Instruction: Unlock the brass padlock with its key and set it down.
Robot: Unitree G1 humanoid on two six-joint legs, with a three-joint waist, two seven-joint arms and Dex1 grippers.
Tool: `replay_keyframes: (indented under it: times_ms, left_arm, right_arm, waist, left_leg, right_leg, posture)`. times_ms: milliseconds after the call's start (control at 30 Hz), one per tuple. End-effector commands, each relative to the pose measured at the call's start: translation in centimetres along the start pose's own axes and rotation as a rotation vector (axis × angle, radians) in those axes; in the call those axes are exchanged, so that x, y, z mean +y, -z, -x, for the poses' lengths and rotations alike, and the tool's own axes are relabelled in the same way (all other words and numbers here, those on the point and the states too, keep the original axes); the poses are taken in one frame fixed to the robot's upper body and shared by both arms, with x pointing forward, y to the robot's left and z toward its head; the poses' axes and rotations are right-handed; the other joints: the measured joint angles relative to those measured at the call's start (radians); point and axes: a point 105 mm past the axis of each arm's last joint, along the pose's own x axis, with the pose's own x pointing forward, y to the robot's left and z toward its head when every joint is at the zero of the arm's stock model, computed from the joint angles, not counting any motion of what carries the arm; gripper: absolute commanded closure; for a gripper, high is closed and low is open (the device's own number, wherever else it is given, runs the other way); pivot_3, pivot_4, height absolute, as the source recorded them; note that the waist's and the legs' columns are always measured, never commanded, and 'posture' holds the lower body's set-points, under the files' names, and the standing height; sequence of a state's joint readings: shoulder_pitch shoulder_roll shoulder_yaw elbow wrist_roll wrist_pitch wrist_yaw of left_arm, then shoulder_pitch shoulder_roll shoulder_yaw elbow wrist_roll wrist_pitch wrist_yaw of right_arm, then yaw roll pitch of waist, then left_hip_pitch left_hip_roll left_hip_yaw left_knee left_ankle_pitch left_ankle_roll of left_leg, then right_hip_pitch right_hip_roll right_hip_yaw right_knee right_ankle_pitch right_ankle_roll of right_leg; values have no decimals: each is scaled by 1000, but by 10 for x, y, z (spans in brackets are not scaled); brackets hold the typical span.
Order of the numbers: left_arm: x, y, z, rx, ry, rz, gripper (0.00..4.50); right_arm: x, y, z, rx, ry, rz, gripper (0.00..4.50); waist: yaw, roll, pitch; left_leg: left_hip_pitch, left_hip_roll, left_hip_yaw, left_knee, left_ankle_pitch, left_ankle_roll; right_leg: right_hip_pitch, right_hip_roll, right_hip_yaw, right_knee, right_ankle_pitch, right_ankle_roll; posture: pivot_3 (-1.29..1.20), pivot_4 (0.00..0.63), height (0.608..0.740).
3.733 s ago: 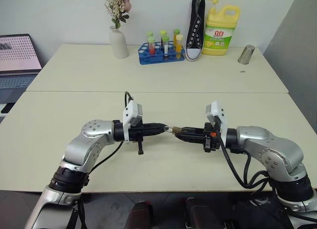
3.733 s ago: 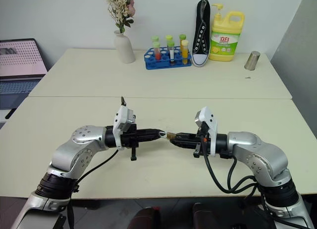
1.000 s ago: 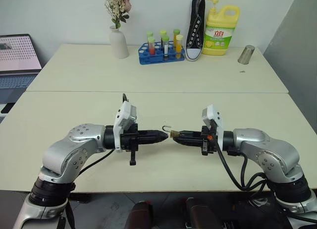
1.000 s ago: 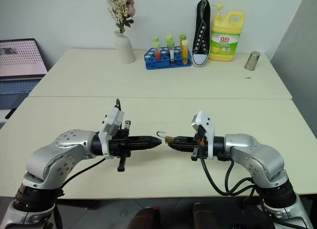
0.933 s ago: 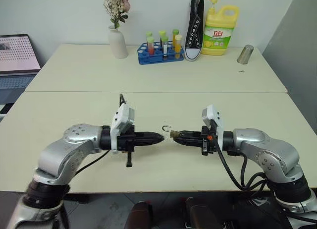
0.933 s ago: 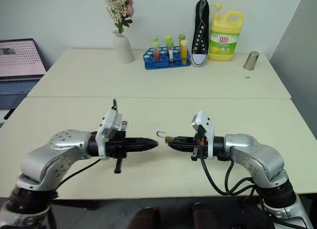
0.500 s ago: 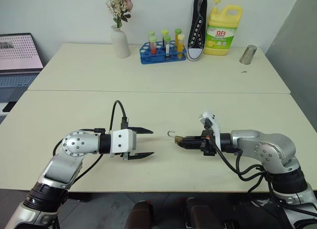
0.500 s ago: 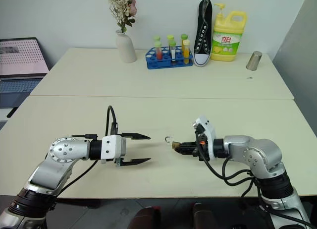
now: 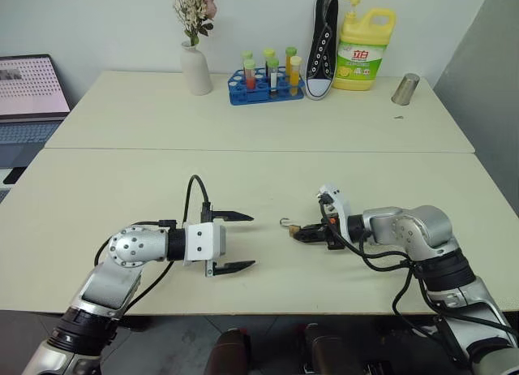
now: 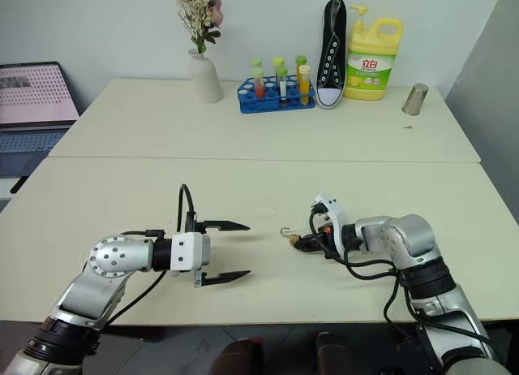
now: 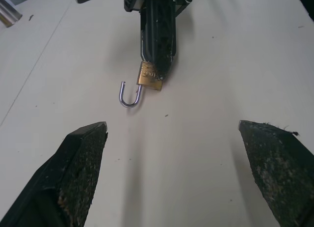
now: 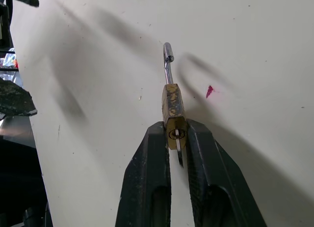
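From the left eye view I see my left gripper (image 9: 240,242) standing with its two black fingers spread wide and nothing between them, low over the pale table (image 9: 113,180). A second ago it was pinched shut and nose to nose with the other one; now it has let go and pulled back, so there is a clear gap between the two. My right gripper (image 9: 298,232) has come down toward the tabletop and is clenched on the brass padlock (image 9: 290,226), whose hooked shackle pokes out toward the left arm.

The right eye view tells the same story: the padlock sits at the right fingertips just above or on the table, I cannot tell which, and the left jaws hang open well apart from it.

In the left wrist view I look straight at the lock. Its gold body is nipped at the tip of the right gripper and the silvery shackle (image 11: 128,95) hangs as a free U, one leg out of the body. That reads to me as unlocked.

In the right wrist view the fingers (image 12: 147,173) squeeze the padlock's base, the keyhole end facing the camera. A thin sliver beside that end may be the key, but I cannot be sure.

My judgement: the unlocking is done, and what remains is setting the lock down and releasing it.
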State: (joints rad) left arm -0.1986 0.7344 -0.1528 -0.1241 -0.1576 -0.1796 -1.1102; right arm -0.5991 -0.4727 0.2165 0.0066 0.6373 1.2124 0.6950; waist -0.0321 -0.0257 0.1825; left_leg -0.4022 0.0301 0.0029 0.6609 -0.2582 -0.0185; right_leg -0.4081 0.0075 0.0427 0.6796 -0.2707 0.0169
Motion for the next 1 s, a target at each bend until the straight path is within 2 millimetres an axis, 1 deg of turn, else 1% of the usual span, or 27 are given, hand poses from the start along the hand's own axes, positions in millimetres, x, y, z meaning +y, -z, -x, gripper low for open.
replay_keyframes:
  times_ms: [33, 100, 133, 233, 267, 300, 333, 367, 400, 433, 500, 567, 633, 733, 900, 1000]
  left_arm:
    - [7, -11, -3, -69, -24, 16, 0]
    - [10, -14, -5, -91, -34, 41, 0]
    - [12, -16, -6, -110, -40, 66, 0]
    - [18, -18, -8, -135, -54, 108, 0]
    - [19, -18, -8, -135, -57, 112, 0]
    - [22, -18, -8, -138, -78, 142, 0]
    - [25, -14, -8, -118, -100, 190, 0]
    - [27, -12, -8, -101, -116, 225, 0]
    - [27, -10, -7, -80, -115, 241, 0]
    - [27, -9, -7, -65, -111, 246, 0]
    - [23, -7, -5, -29, -79, 244, 0]
    - [22, -8, -1, -26, -49, 239, 0]
    - [23, -10, 1, -35, -31, 233, 0]
    - [22, -13, 2, -34, -1, 209, 0]
    - [22, -17, 3, -28, 26, 201, 0]
    - [21, -18, 4, -31, 47, 192, 0]
  right_arm:
    - [-2, -9, 9, -24, 17, 34, 3462]
    - [-5, -10, 13, -27, 29, 38, 2818]
    - [-8, -9, 19, -27, 45, 47, 2384]
    - [-15, -2, 36, -4, 97, 105, 1334]
    - [-16, -1, 39, 2, 105, 120, 978]
    - [-17, 2, 44, 13, 124, 167, 606]
    - [-15, -1, 53, 2, 148, 267, 293]
    - [-11, -3, 60, -4, 161, 343, 293]
    - [-4, -10, 68, -41, 176, 407, 293]
    - [0, -14, 73, -70, 184, 440, 293]
    - [11, -14, 80, -103, 180, 497, 293]
    - [16, -9, 85, -109, 192, 549, 293]
    - [19, -7, 88, -121, 199, 587, 293]
    - [24, -9, 94, -164, 203, 596, 293]
    - [31, -9, 96, -176, 179, 627, 293]
    - [32, -9, 94, -179, 180, 640, 293]
  waist:
    - [0, 0, 0]
    - [0, 0, 0]
    - [1, 0, 0]
    - [6, 0, 0]
    - [7, 0, 0]
    - [6, 0, 0]
    - [7, 0, 0]
    - [7, 0, 0]
    - [6, 0, 0]
    - [3, 0, 0]
    - [-3, 0, 0]
    - [-4, 0, 0]
    - [-1, 0, 0]
    - [-1, 0, 0]
    - [1, 0, 0]
    - [1, 0, 0]
  left_leg:
    - [0, 0, 0, 0, 0, 0]
    - [0, 0, 0, 0, 0, 0]
    - [0, 0, 0, 0, 0, 0]
    - [0, -1, -1, 1, 0, 0]
    - [0, -1, -1, 1, 0, 0]
    - [0, -2, -1, 1, 0, 0]
    - [0, -2, 0, 1, 0, 0]
    - [0, -2, -1, 1, 0, 0]
    - [0, -2, -1, 1, 0, 0]
    - [0, -2, -1, 1, 0, 0]
    - [0, -1, -1, 1, 0, 0]
    - [1, 1, -1, 0, 0, 0]
    - [1, 2, -2, 0, 0, 0]
    - [1, 1, -1, 0, 0, 0]
    - [1, 0, 0, 1, 0, 0]
    - [1, 0, 0, 1, 0, 0]
  right_leg:
    - [0, 0, 0, 0, 0, 0]
    - [0, 0, 0, 0, 0, 0]
    - [0, 0, 0, 0, 0, 0]
    - [1, 0, -1, 0, 0, 0]
    - [1, 0, -1, 0, 0, 1]
    - [1, 0, -1, 0, 0, 1]
    - [1, 0, -1, 0, 0, 1]
    - [2, 0, -1, -1, 0, 1]
    - [2, 0, -1, -1, 0, 2]
    - [1, 0, -1, -1, 0, 2]
    - [1, 1, -1, -1, 0, 2]
    - [1, 2, 0, 0, 0, 1]
    - [1, 4, -1, 0, 0, 1]
    - [1, 5, 0, 0, 0, 1]
    - [1, 4, 0, 0, 0, 1]
    - [1, 4, 0, 0, 0, 1]
  posture:
    - [0, 150, 740]
    - [0, 150, 740]
    - [0, 150, 740]
    - [0, 150, 740]
    - [0, 150, 740]
    - [0, 150, 740]
    - [0, 150, 740]
    - [0, 150, 740]
    - [0, 150, 740]
    - [0, 150, 740]
    - [0, 150, 740]
    - [0, 150, 740]
    - [0, 150, 740]
    - [0, 150, 740]
    - [0, 150, 740]
    - [0, 150, 740]
